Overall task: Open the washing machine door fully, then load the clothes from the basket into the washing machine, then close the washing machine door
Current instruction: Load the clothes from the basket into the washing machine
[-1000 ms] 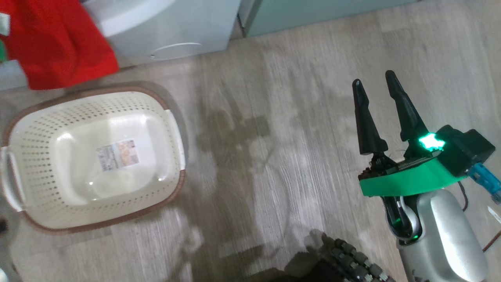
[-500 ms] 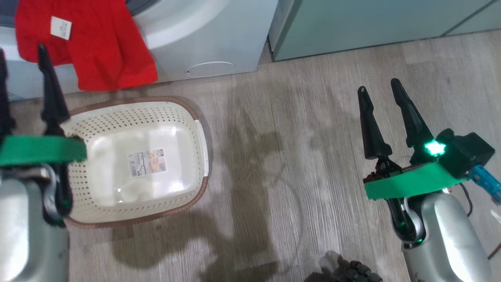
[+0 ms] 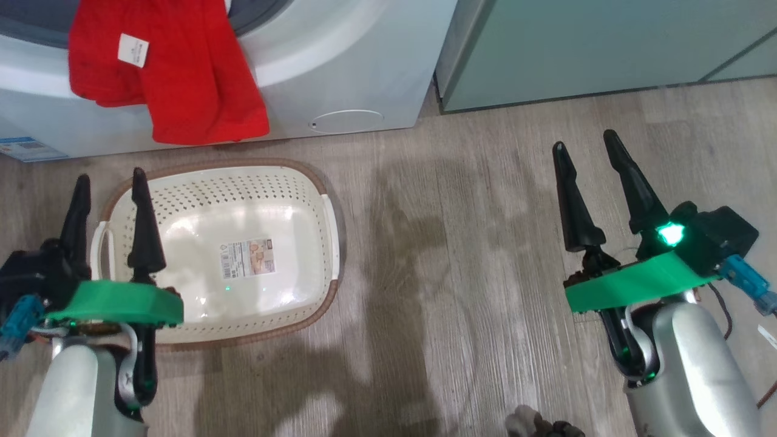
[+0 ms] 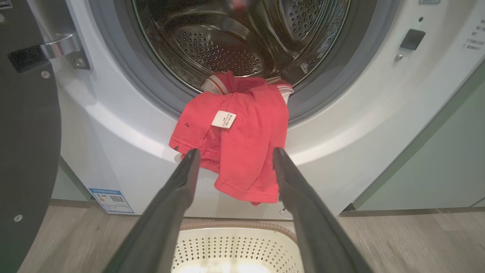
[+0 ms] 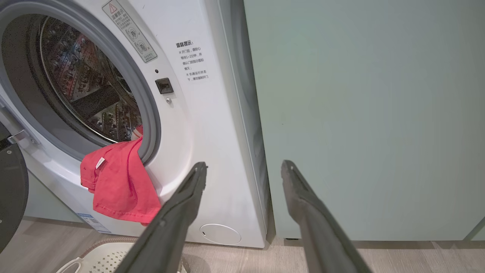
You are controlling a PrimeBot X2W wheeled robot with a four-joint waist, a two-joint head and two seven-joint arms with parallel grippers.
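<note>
The clothes point(image 4: 250, 129) hang off the washing machine point(image 4: 360, 125) ahead of the left claw point(image 4: 235, 151).

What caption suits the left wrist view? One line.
Clothes hang from the washing machine above the basket, left gripper open.

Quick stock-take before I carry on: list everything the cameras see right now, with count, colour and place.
washing machine: one, white, ahead of the robot
drum: one, steel, open to view
washing machine door: one, black, swung open at the left of the left wrist view
clothes: one garment, red with white trim, draped over the drum's lip, hanging down the machine's front
basket: one, cream with brown rim, on the floor before the machine, holding no clothes
cabinet: one clearly seen, pale green, against the machine's right side
floor: grey wood
left pincer: dark fingers, open, holding nothing, over the basket's left end
right pincer: dark fingers, open, holding nothing, over bare floor
</note>
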